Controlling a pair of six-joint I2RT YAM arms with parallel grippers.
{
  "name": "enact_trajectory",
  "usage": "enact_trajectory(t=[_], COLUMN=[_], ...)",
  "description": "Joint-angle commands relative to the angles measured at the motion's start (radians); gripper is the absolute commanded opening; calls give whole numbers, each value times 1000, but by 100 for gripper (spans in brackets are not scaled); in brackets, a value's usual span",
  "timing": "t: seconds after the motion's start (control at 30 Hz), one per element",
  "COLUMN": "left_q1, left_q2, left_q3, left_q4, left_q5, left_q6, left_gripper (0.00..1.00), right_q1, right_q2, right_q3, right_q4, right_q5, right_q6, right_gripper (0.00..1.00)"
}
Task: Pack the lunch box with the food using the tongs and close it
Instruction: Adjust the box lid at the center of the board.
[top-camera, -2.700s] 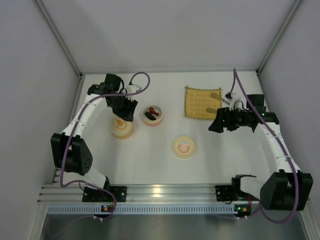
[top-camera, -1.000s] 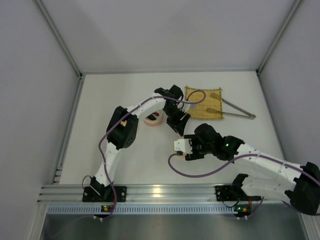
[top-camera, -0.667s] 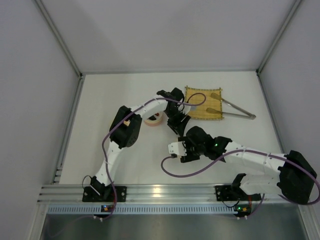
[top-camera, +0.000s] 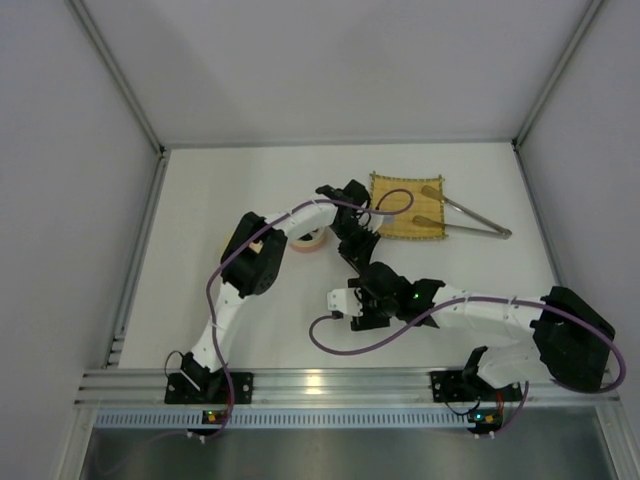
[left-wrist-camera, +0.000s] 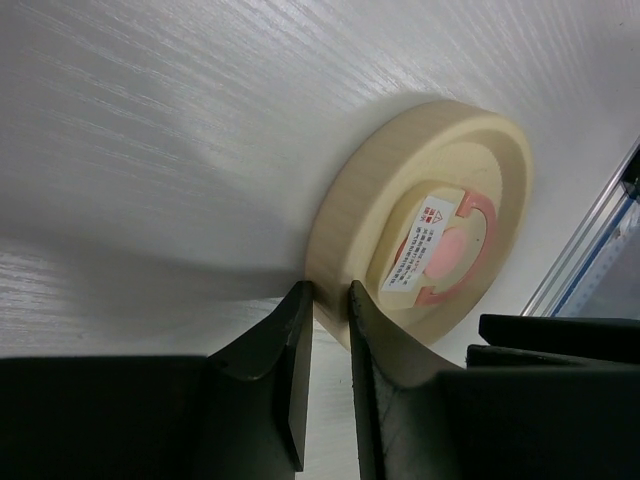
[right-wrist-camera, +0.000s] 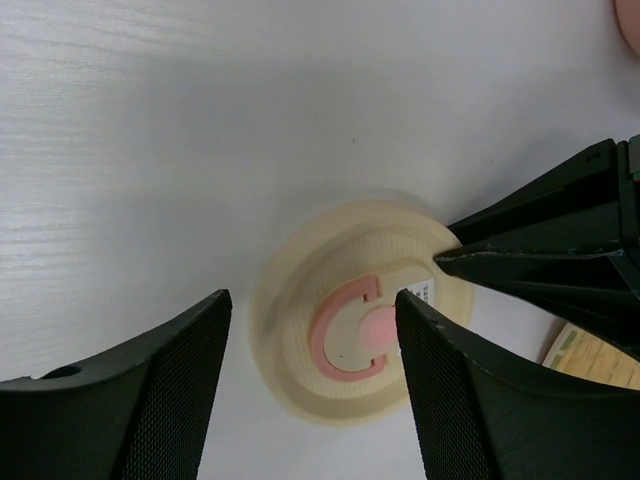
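Observation:
A flat round cream lid (left-wrist-camera: 430, 200) with a pink ring mark lies on the white table. My left gripper (left-wrist-camera: 328, 300) is shut on its rim, one finger on each side. My right gripper (right-wrist-camera: 312, 300) hangs open above the same lid (right-wrist-camera: 350, 330), a finger on each side and clear of it; the left fingers (right-wrist-camera: 540, 250) show at its right. In the top view both grippers (top-camera: 358, 258) (top-camera: 365, 305) meet mid-table and hide the lid. The tongs (top-camera: 475, 220) lie at the back right, one end on a yellow mat. The food is hidden.
A yellow bamboo mat (top-camera: 405, 205) lies at the back right. A pink-and-cream lunch box bowl (top-camera: 308, 240) sits partly under the left arm. Purple cables loop beside both arms. White walls close in the table on three sides.
The left gripper has closed onto the lid's rim. The right arm has slid left over the lid and its jaws have narrowed a little.

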Motion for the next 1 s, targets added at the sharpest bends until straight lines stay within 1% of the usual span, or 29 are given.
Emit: enact_trajectory(t=[0.0, 0.1, 0.23, 0.3, 0.37, 0.53, 0.67, 0.97], left_q1=[-17, -17, -17, -17, -17, -17, -17, -17], left_q2=[24, 21, 15, 9, 1, -10, -8, -3], left_q3=[-53, -70, -88, -94, -108, -123, -127, -151], left_q4=[37, 39, 39, 36, 36, 27, 4, -6], left_q5=[-37, -46, -60, -71, -92, -95, -59, -39], left_q6=[29, 39, 59, 78, 87, 118, 141, 161], left_gripper=[22, 21, 19, 18, 17, 14, 15, 13], right_q1=[18, 12, -4, -35, -82, -141, -147, -147], right_q2=[28, 16, -7, -32, -70, -80, -60, -31], right_q3=[45, 40, 48, 45, 48, 63, 48, 26], right_q4=[38, 48, 18, -2, -34, -94, -91, -88], right_q5=[38, 30, 9, -2, -65, -112, -120, -126], right_q6=[24, 9, -6, -35, -55, -131, -164, -177], right_gripper=[66, 65, 64, 64, 64, 64, 63, 64])
